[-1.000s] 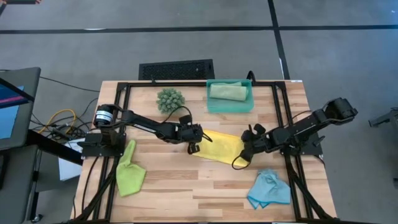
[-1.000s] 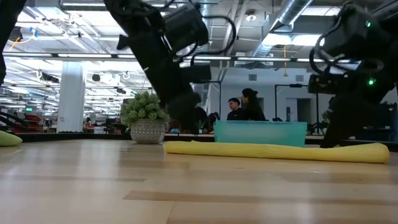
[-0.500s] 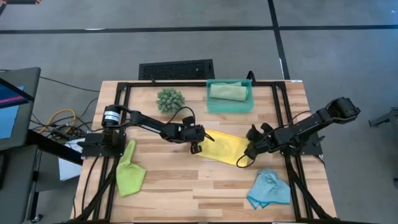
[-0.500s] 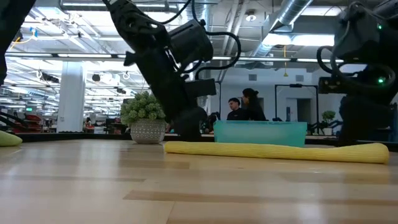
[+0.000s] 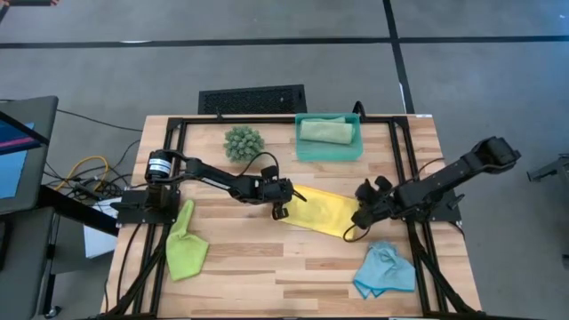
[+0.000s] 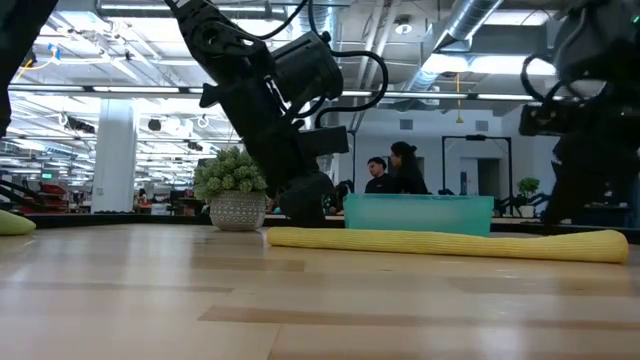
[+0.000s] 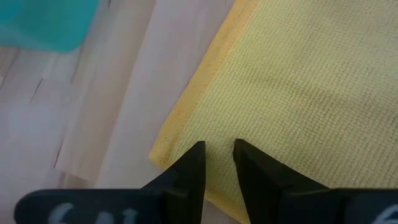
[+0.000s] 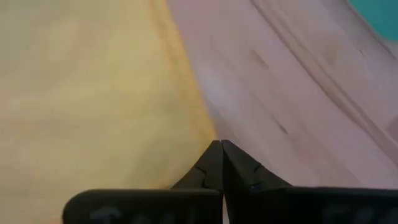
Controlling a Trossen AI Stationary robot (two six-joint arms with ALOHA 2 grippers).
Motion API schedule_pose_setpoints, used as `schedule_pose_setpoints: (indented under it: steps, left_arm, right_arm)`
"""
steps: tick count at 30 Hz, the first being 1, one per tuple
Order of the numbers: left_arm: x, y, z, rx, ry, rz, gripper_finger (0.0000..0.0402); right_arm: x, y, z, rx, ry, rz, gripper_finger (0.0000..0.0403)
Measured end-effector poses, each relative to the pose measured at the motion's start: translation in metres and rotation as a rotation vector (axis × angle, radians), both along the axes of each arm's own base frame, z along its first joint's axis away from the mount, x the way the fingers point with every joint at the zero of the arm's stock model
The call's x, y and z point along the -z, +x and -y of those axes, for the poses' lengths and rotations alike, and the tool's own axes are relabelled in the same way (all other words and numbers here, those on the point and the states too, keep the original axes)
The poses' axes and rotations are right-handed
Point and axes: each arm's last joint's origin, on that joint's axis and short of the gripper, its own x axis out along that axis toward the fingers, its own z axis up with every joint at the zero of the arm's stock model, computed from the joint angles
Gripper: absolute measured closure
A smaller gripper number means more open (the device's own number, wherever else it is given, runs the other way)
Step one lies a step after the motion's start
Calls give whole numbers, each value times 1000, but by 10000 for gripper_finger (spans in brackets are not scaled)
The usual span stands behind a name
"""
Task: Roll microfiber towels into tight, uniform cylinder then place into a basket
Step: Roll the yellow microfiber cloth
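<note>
The yellow towel [image 5: 320,211] lies spread flat mid-table and shows as a low strip [image 6: 440,242] in the low view. My left gripper [image 5: 280,207] stands slanting down at its left corner [image 7: 163,152], fingers a narrow gap apart. My right gripper [image 5: 355,224] is shut at the towel's right edge [image 8: 186,106]. The teal basket [image 5: 307,151] at the far side holds a rolled sage green towel [image 5: 324,131]. A lime green towel [image 5: 185,244] lies crumpled near left and a light blue towel [image 5: 382,271] near right. My left gripper comes slanting down from the table's left, its fingertips [image 7: 194,154] over the yellow towel just inside the left corner. The cloth between them looks flat. Whether the tips touch it, I cannot tell. My right gripper points its shut tips down at the towel's right edge; I cannot tell whether it touches.
A spiky green plant ball [image 5: 243,142] in its pot [image 6: 237,210] stands left of the basket. A black slotted grille [image 5: 252,99] lies beyond the table's far edge. Bare wood shows along the near edge between the lime and blue towels.
My left gripper has sunk a little at the yellow towel's left corner and then kept still. My right gripper has drawn back a little toward the table's right edge. The towel lies as before.
</note>
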Motion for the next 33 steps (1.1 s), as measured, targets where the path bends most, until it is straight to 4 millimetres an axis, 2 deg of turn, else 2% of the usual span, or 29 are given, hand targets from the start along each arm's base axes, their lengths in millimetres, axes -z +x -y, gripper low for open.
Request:
schedule_pose_setpoints:
  steps: [8,14,22,28,33]
  left_arm:
    - [-9,-2,7,20,-1,7,320]
    - [-12,-1,13,36,-2,32,320]
    - [-18,0,15,41,9,37,320]
    - [-40,2,31,67,-3,-3,320]
    - [-39,0,46,192,-92,-36,320]
  right_arm:
    - [2,2,-8,-66,32,13,384]
    - [12,-3,2,-23,14,-9,384]
    - [11,-3,6,2,7,0,382]
    - [6,4,3,-60,2,75,386]
    - [4,14,-5,-177,71,137,383]
